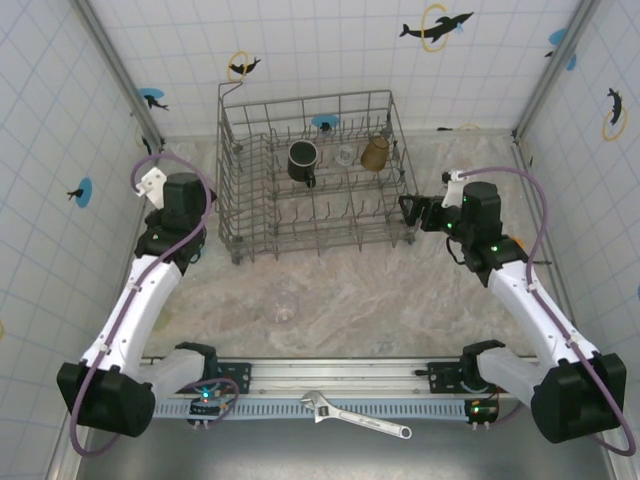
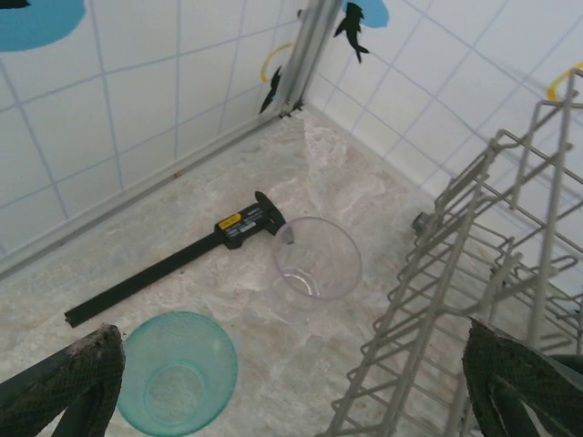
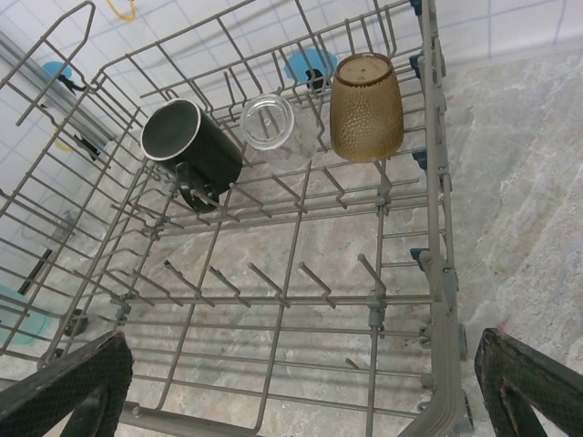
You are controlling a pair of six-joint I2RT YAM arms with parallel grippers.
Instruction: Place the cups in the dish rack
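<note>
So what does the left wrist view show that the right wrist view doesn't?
Left wrist: a clear cup and a black caliper on the table, plus the whole teal cup. Right wrist: a black mug, a clear glass and an amber tumbler in the rack. Both: rack, table, and a teal sliver at the right wrist's left edge, likely that cup.
</note>
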